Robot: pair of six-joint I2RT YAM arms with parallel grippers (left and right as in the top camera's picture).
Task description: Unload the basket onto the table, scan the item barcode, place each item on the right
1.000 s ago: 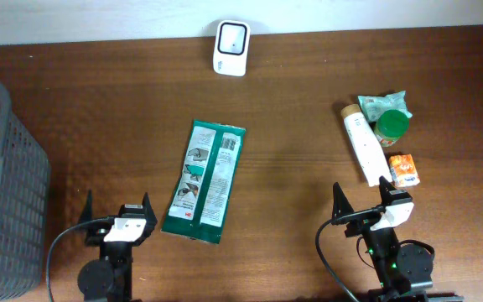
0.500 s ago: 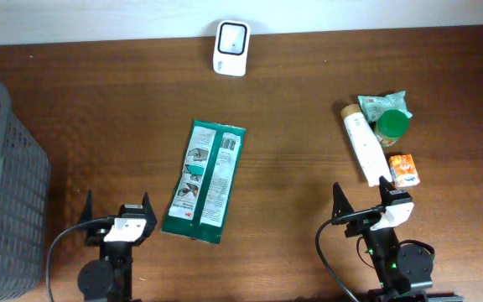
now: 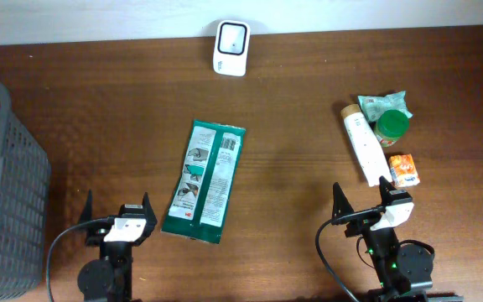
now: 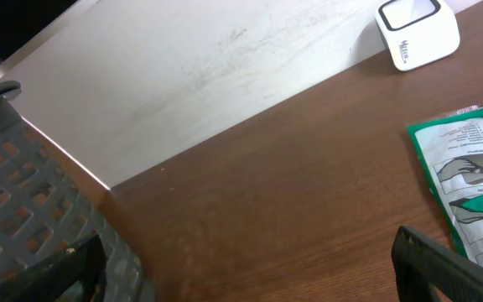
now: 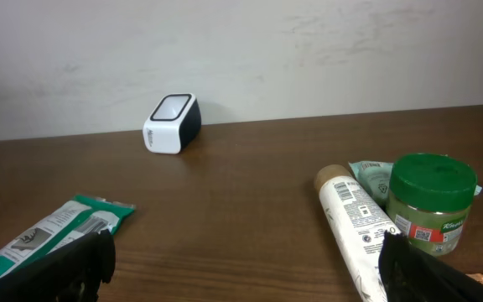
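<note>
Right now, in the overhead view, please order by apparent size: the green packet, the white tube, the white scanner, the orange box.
1. green packet.
2-3. white tube and white scanner: too alike in area to rank; the tube is longer, the scanner wider.
4. orange box.

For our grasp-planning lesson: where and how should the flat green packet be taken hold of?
Grip the green packet by its near short edge, left pincer coming low from that side. It lies flat on the table, likely leaving little to pinch from above; that edge is free and closest.
</note>
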